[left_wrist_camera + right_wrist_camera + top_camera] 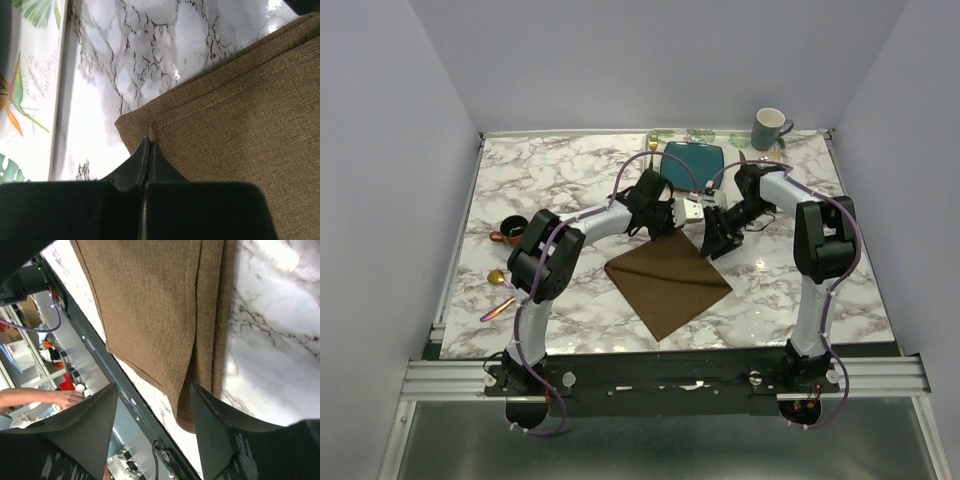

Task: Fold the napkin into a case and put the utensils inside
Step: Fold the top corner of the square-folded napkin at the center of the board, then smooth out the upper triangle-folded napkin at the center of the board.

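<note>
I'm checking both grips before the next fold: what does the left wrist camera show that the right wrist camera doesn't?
Only left wrist: the left gripper pinched shut on the napkin corner, and the leaf-print placemat. Only right wrist: the right gripper open over the napkin's layered edge, and a person's hand. Both: napkin and marble table.
</note>
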Controlling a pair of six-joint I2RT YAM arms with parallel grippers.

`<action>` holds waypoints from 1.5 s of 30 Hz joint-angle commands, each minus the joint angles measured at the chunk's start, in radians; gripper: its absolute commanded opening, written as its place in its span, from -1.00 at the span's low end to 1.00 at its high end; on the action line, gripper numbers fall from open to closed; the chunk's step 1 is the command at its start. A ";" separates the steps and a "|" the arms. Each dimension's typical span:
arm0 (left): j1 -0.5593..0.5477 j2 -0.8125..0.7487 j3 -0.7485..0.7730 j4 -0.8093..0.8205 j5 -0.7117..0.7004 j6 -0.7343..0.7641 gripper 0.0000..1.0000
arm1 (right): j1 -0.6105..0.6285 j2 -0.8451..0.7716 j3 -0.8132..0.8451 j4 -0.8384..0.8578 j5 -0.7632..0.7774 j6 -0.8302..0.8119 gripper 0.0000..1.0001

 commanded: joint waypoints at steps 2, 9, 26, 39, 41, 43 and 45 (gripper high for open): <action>0.006 0.027 0.039 0.013 -0.011 0.020 -1.00 | -0.007 -0.059 -0.032 -0.011 0.003 -0.015 0.37; 0.012 0.033 0.050 0.017 -0.016 0.046 -1.00 | -0.007 -0.068 -0.055 0.006 -0.007 -0.003 0.37; 0.024 0.050 0.099 -0.021 -0.017 0.059 -0.42 | -0.007 -0.062 -0.024 -0.022 -0.009 -0.011 0.38; 0.136 -0.261 0.047 -0.130 0.125 -0.371 0.22 | -0.010 -0.163 -0.104 0.042 0.017 0.034 0.25; 0.165 -0.301 -0.019 -0.133 0.182 -0.486 0.35 | -0.010 -0.160 -0.125 0.056 0.017 0.058 0.17; 0.179 -0.363 -0.103 -0.119 0.210 -0.567 0.39 | -0.010 -0.151 -0.153 0.076 0.032 0.071 0.11; 0.195 -0.425 -0.174 -0.072 0.243 -0.665 0.43 | -0.010 -0.148 -0.182 0.101 0.058 0.078 0.07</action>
